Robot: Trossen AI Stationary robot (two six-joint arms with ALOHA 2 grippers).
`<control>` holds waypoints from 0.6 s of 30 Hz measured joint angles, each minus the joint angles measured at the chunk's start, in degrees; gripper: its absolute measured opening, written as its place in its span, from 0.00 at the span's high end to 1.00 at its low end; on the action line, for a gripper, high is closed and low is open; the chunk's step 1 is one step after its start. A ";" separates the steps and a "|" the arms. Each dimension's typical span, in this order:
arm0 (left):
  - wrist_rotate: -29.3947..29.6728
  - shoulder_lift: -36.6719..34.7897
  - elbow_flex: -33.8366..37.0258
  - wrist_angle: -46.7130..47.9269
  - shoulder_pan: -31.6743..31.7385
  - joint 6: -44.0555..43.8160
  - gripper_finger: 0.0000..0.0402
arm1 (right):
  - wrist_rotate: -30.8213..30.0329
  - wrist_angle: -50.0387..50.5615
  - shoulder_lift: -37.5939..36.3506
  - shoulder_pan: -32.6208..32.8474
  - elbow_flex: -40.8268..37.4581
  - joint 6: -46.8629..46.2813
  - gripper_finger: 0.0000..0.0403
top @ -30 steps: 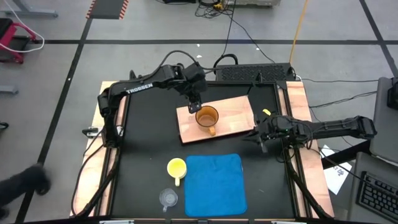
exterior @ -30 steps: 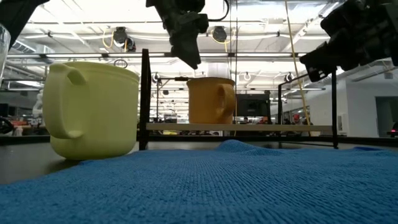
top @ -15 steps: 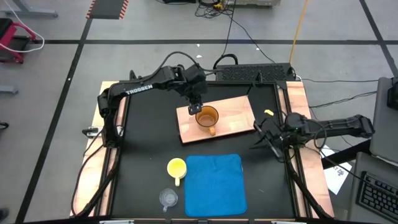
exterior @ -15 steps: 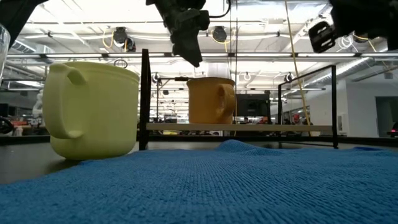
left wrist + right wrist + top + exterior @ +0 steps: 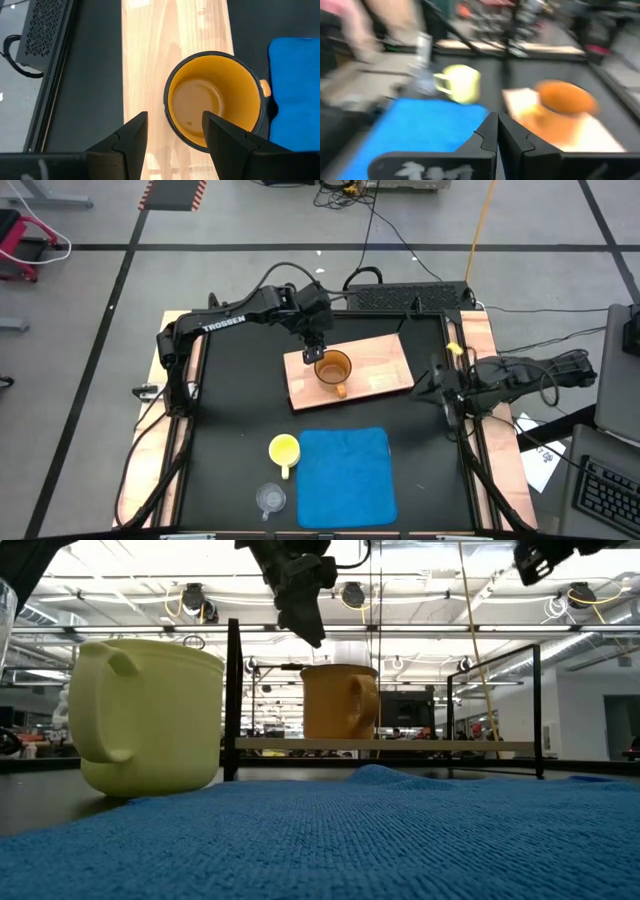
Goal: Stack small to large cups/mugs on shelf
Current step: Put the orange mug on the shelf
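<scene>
The amber-brown mug [image 5: 333, 368] stands upright on its base on the light-wood shelf board [image 5: 375, 360], its handle toward the near edge. My left gripper [image 5: 175, 120] is open and hangs above the mug's far-left rim [image 5: 300, 600], touching nothing. The yellow mug [image 5: 284, 450] stands on the black table just left of the blue mat. The small clear cup [image 5: 270, 498] stands nearer the front edge. My right gripper [image 5: 430, 387] is shut and empty, raised beside the board's right end; it shows at the top of the low view [image 5: 535, 558].
The blue cloth mat [image 5: 343, 475] lies on the near half of the table, right of the yellow mug. A black perforated box [image 5: 410, 297] and cables lie along the far edge. Black frame posts [image 5: 233, 700] stand by the board.
My right gripper has risen and drawn back a little toward the table's right edge, turning as it went; it stays shut and empty. The mugs and the cup have not moved.
</scene>
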State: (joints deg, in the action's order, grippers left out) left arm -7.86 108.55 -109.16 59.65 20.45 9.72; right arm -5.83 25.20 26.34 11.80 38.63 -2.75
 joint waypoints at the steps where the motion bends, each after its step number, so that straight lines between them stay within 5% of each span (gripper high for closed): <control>1: -0.33 0.00 0.00 0.06 0.00 -0.12 0.52 | -2.79 2.92 -0.02 -0.03 1.03 -0.33 1.00; 4: -0.74 0.00 0.00 0.28 0.09 -0.70 0.52 | -7.27 7.74 -0.36 -0.05 1.95 -1.23 1.00; 18: -1.37 4.75 0.02 3.32 0.74 -2.74 0.52 | -7.43 6.35 -0.61 -0.05 1.95 -2.02 1.00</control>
State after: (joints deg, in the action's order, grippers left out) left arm -9.23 113.30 -109.14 62.97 21.19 6.98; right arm -13.26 31.55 25.74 11.75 40.58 -4.77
